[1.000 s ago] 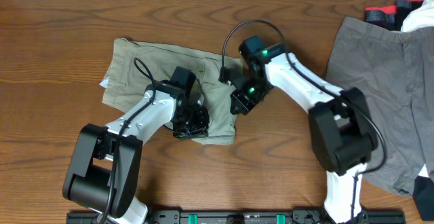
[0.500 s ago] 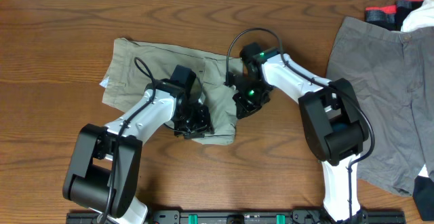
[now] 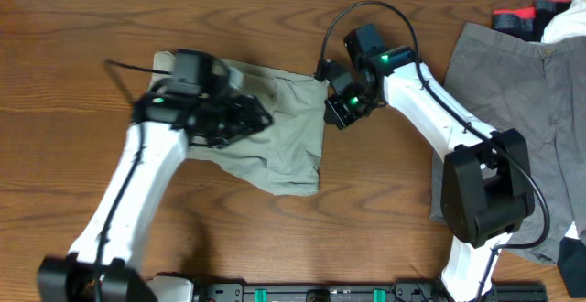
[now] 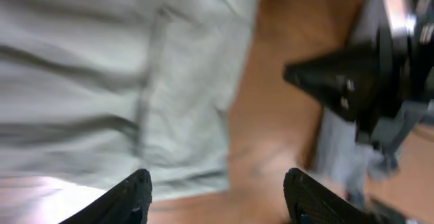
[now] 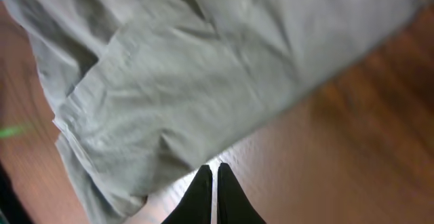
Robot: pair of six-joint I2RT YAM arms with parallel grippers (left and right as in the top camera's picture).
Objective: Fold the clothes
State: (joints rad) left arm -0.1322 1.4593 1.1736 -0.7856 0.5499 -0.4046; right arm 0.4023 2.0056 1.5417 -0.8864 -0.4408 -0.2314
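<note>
Light khaki-beige shorts (image 3: 284, 133): lying on the wood tabletop (image 3: 366, 238), toward nine o'clock from the middle of the overhead view. Rumpled and softly creased, long axis running from ten o'clock down to four o'clock, one hem corner pointing to five o'clock. Nine o'clock end partly covered. Seams and a flap edge showing as ridges (crisp in the right wrist view, smeared by blur in the left wrist view).

Medium grey shorts (image 3: 522, 110): spread fairly flat at three o'clock, well apart from the khaki pair. Waistband end toward twelve o'clock, button and fly seam just visible, far side cut off by the frame edge.
</note>
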